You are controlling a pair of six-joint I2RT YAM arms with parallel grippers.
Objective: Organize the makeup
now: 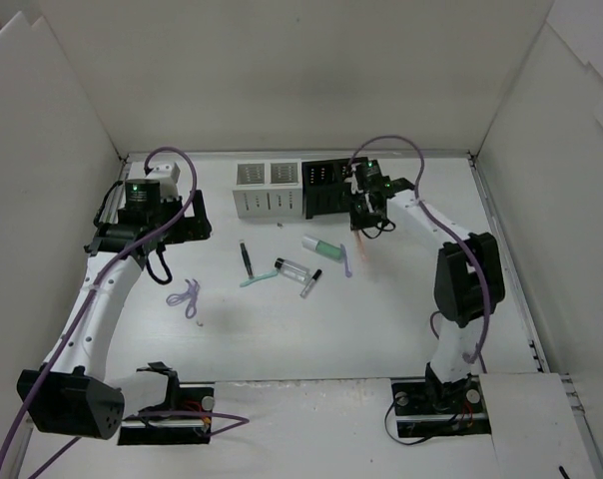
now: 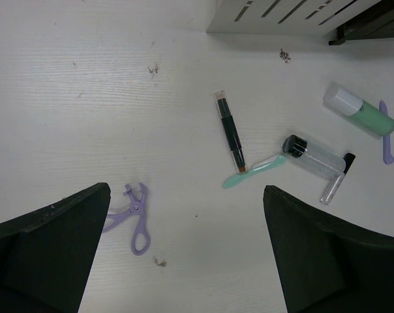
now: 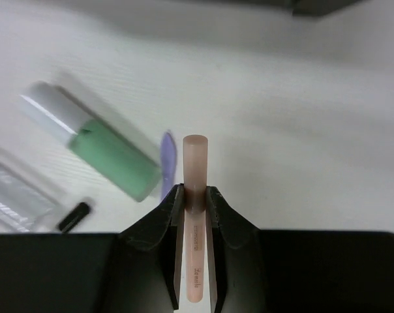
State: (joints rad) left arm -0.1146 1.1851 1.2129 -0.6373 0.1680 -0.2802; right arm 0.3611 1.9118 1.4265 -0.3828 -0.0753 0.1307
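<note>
My right gripper (image 3: 195, 195) is shut on a peach-pink stick (image 3: 196, 156) and holds it above the table, in front of the black slotted box (image 1: 326, 188); it also shows in the top view (image 1: 366, 226). Below it lie a mint-green tube (image 3: 96, 140) and a purple stick (image 3: 167, 160). My left gripper (image 2: 187, 192) is open and empty, up over the table's left part. Ahead of it lie a black stick (image 2: 229, 130), a mint stick (image 2: 252, 173), a clear vial with a black cap (image 2: 311, 155) and a thin clear tube with a black cap (image 2: 337, 177).
A purple eyelash curler (image 2: 133, 212) lies near my left finger (image 2: 66, 241). A white slotted box (image 1: 267, 190) stands at the back middle, next to the black one. White walls close the table on three sides.
</note>
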